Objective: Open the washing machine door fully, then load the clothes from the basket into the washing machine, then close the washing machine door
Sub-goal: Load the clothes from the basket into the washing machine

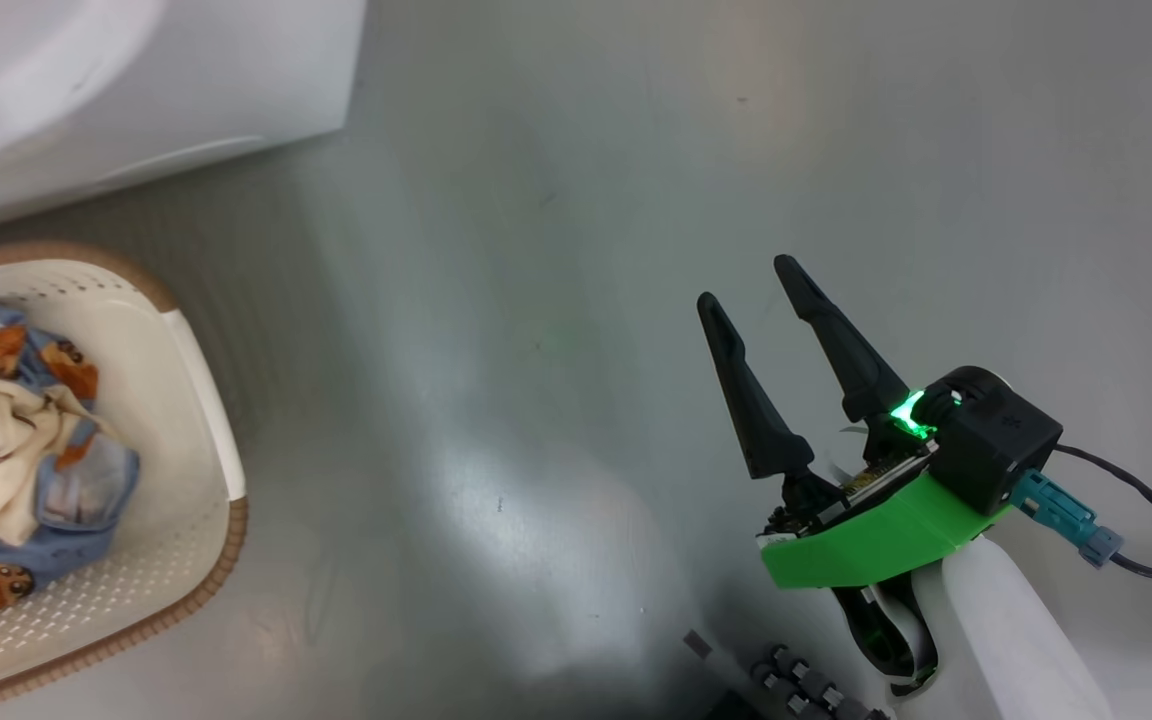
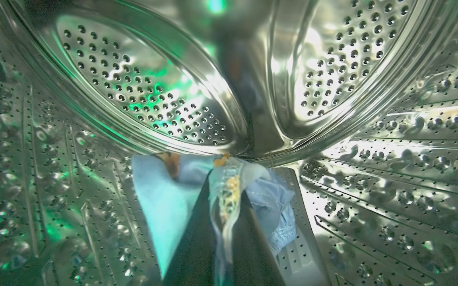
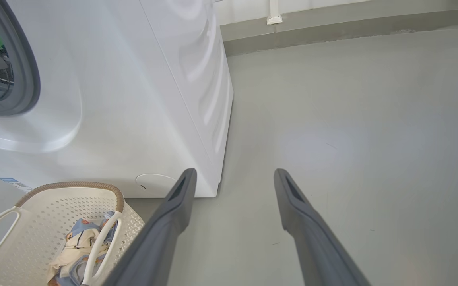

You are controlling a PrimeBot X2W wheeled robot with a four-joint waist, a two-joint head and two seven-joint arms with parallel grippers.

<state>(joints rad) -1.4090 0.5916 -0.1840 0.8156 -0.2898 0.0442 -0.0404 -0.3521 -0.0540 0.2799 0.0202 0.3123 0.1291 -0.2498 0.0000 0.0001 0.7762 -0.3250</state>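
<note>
Left wrist view, drum (image 2: 153, 99), clothes (image 2: 161, 198) (pinched)

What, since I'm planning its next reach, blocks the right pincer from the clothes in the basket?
Nothing visible: bare floor lies between the right pincer and the basket. The clothes lie uncovered inside. Its white handle stands at the near rim.

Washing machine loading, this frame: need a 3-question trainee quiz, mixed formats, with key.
1. True or false: the right gripper is shut on a garment.
2. The left gripper is shut on: A) a light-blue garment inside the steel drum; B) the door rim; C) nothing.
3. Fill in: more bear-print clothes lie in the ____.
Key: 1 false, it hangs open above the floor; 2 A; 3 basket.
</note>
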